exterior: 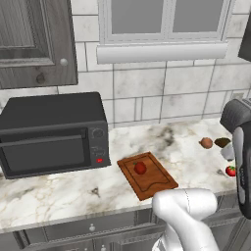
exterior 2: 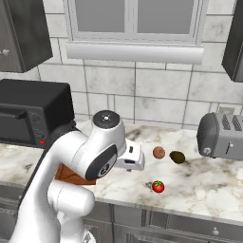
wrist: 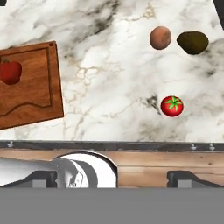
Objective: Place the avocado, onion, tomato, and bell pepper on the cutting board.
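You see the brown board (wrist: 30,87) with the dark red pepper (wrist: 10,72) on it. At its 3 o'clock, the tan onion (wrist: 160,37) sits just beside the dark avocado (wrist: 192,42). The red tomato (wrist: 172,106) lies at their 6 o'clock.

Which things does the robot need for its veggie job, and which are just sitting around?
For the job: cutting board, bell pepper already on it, onion, avocado, tomato.

Just sitting around: microwave, toaster.
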Available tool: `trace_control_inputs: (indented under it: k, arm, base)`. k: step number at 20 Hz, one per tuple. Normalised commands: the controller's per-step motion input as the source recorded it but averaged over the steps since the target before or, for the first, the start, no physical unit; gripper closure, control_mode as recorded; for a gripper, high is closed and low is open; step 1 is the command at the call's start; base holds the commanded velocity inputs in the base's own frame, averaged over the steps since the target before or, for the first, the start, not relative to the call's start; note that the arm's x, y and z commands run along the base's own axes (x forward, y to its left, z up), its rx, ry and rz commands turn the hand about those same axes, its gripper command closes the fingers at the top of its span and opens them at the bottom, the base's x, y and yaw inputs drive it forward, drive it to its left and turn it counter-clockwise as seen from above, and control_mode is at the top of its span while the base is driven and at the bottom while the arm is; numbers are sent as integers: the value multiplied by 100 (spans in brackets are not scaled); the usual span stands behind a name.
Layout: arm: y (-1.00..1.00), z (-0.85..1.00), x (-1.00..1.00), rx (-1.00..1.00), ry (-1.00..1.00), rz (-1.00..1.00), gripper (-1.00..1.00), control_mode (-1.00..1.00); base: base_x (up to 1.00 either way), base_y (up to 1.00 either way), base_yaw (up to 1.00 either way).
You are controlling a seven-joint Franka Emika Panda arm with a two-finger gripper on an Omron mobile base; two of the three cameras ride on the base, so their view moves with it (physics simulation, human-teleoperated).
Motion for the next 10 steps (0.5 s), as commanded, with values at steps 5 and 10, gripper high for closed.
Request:
trace_control_inputs:
  k: [5, 10]
  arm:
    - [-28, -17, 43, -5, 5, -10, -100, -100]
    - [-30, -33, 39, -5, 5, -8, -100, -100]
  base:
    - [0, 0, 0]
    - [0, 0, 0]
